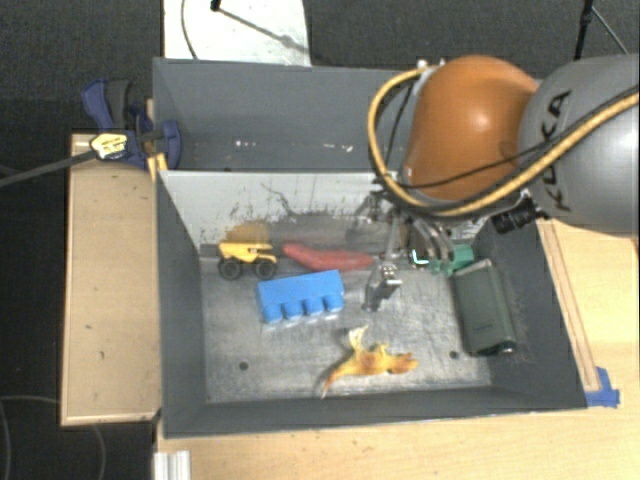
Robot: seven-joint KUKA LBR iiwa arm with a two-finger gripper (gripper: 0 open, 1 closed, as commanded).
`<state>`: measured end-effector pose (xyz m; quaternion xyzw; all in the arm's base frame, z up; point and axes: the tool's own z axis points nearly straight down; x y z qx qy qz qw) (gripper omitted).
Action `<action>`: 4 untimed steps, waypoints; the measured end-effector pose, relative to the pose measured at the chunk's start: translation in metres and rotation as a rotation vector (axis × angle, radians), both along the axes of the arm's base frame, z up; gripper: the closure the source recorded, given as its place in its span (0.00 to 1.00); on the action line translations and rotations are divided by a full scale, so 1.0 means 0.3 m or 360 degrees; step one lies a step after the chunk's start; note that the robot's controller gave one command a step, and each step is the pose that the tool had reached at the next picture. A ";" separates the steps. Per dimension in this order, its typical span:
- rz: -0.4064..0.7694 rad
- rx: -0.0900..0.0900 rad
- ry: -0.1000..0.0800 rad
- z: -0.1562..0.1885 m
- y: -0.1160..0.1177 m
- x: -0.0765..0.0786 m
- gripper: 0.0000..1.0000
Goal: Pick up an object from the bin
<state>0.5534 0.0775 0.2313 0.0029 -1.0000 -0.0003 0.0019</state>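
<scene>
Toward the middle of the grey bin [182,318], a little to the right, we see the gripper [380,293] reaching down from under the arm's orange cover [470,118], its tip low over the bare floor; whether it is spread or closed we cannot tell, as its metal parts run together from this angle. Nearest on its left lies a blue block [300,298] with a row of rounded bumps along its near edge; the block's right end is just beside the gripper's tip, and we cannot tell if the two touch. Just behind the tip lies a long red piece [325,259], flat on the floor, its right end reaching the gripper. Left of the red piece stands a small yellow toy truck [247,255] on black wheels, close to the back wall; near the front wall, below the gripper and apart from it, lies a crumpled yellow-orange thing [370,363]. On the right side we see a dark oblong box [483,308] along the wall; a small green piece [460,258] sits at its far end, partly under the arm.
</scene>
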 end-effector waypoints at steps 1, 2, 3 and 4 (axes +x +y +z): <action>-0.0003 0.0001 -0.0012 0.012 -0.001 0.005 0.00; 0.0067 0.0001 -0.0022 -0.165 -0.024 0.034 0.00; -0.0062 0.0000 -0.0016 -0.375 0.145 0.018 0.00; 0.0022 0.0006 -0.0016 -0.523 0.056 0.051 1.00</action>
